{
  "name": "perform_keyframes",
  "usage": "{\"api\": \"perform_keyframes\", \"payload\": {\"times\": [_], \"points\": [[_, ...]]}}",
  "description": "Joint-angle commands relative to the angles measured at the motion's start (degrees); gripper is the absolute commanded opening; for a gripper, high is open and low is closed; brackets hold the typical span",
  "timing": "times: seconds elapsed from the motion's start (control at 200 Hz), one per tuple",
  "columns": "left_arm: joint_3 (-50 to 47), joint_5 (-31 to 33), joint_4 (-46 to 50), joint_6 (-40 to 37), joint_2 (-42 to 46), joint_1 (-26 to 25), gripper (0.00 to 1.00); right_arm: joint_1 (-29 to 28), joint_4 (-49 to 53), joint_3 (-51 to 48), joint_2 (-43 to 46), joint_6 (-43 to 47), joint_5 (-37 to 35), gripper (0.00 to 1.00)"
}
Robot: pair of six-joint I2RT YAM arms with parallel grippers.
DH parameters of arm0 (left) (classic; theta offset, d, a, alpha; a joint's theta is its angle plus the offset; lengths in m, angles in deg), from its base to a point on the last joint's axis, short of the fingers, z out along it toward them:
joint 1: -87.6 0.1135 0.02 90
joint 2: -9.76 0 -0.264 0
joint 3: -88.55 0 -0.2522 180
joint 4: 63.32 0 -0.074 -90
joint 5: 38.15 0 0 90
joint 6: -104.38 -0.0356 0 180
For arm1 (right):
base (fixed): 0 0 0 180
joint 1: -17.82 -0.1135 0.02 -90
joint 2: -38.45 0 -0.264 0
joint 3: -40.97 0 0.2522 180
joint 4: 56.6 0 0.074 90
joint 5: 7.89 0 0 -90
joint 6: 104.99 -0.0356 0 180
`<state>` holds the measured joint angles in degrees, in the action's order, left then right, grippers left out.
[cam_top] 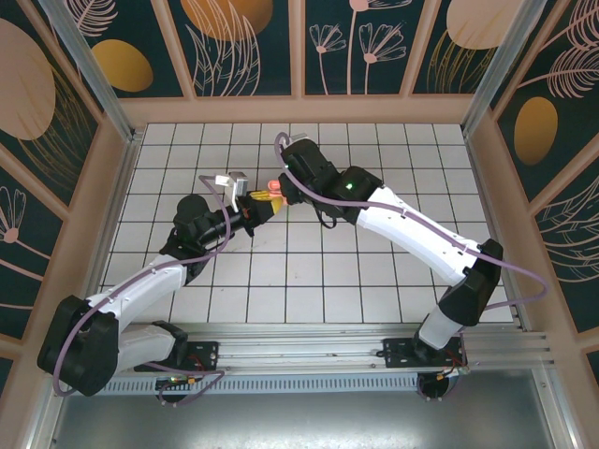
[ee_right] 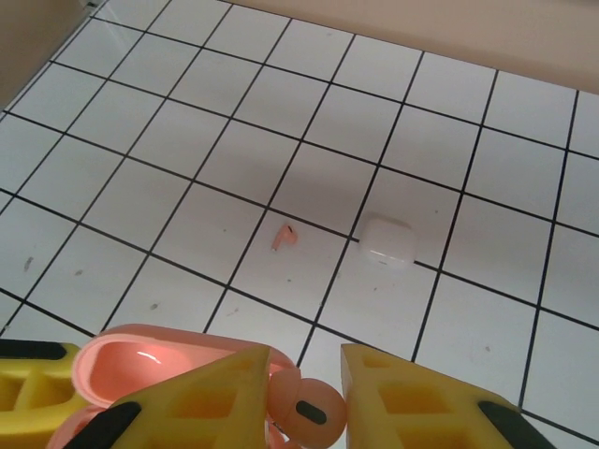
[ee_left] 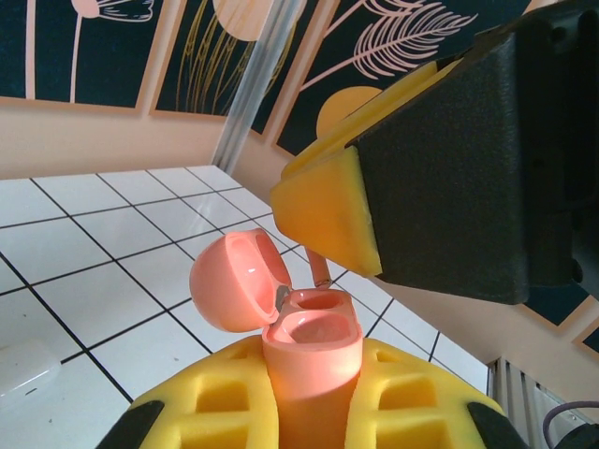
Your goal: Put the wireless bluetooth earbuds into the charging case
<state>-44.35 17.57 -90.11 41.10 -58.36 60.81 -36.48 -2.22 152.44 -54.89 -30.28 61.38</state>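
Bench (cam_top: 374, 271) — white tiles. Pink charging case (ee_left: 314, 360) — upright, lid open, clamped in left fingers (ee_left: 211, 398). Pink earbud (ee_right: 309, 412) — pinched in right fingers (ee_right: 229, 388), stem down, just above the case's far socket; a straight lowering should seat it

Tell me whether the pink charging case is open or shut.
Open: the pink case has its lid flipped back, baring both sockets.
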Motion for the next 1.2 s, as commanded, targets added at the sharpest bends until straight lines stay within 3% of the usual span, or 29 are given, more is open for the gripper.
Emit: {"api": "perform_keyframes", "payload": {"times": [0.0, 0.671, 1.196], "points": [[1.53, -1.64, -3.83, 1.21, -0.42, -0.2, 0.0, -0.88, -2.26, -0.5, 2.01, 1.06, -0.03, 0.23], [1.35, -2.11, -4.29, 2.31, 0.27, -0.2, 0.0, -1.75, -5.02, -6.25, 4.0, 10.67, -0.87, 0.24], [2.21, -2.22, -5.31, 3.51, -0.17, -0.25, 0.0, -1.73, -6.53, -9.38, 5.47, 16.17, 12.31, 0.26]]}}
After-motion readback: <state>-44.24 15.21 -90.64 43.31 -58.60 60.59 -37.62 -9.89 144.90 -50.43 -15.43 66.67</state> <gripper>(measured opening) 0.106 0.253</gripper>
